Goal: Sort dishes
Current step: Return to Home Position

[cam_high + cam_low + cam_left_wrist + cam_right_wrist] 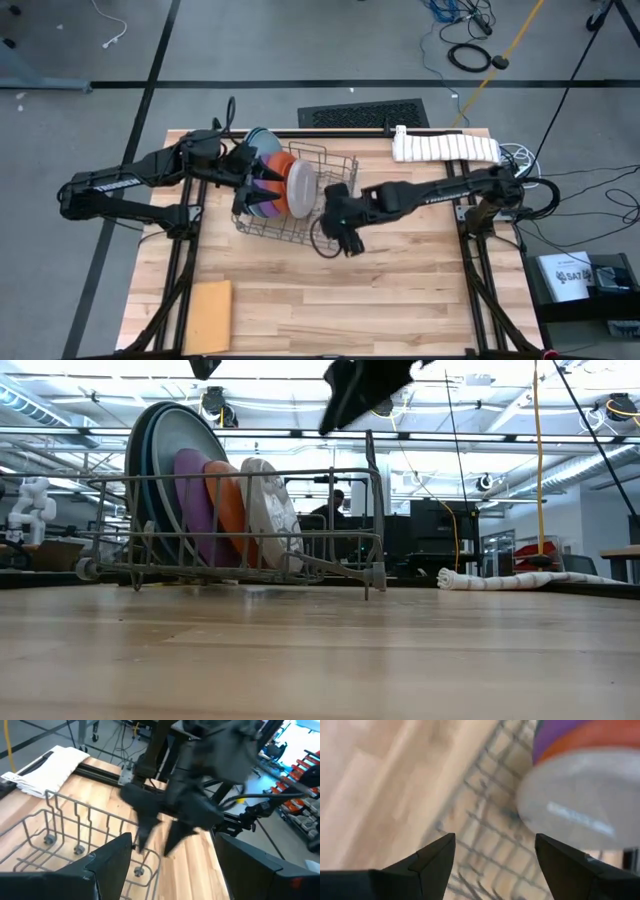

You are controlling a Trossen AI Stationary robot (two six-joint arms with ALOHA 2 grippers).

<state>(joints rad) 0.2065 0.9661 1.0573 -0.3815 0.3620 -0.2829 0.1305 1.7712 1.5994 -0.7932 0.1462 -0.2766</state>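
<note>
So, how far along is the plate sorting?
Nearly done, it seems. The large plates, purple plate, orange plate and light grey plate stand in the wire rack. The left claw above it and right claw beside it are open, empty. No plate shows outside, so little seems left.

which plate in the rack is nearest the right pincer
The light grey plate, at the row's end beside the orange plate; the rest stand farther from the right pincer.

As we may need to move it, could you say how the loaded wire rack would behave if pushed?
It would probably slide, not tip: the wire rack sits low and wide on the smooth wooden table. The plates stand bunched at one end, so it may swivel. They lean loosely and could rattle.
</note>
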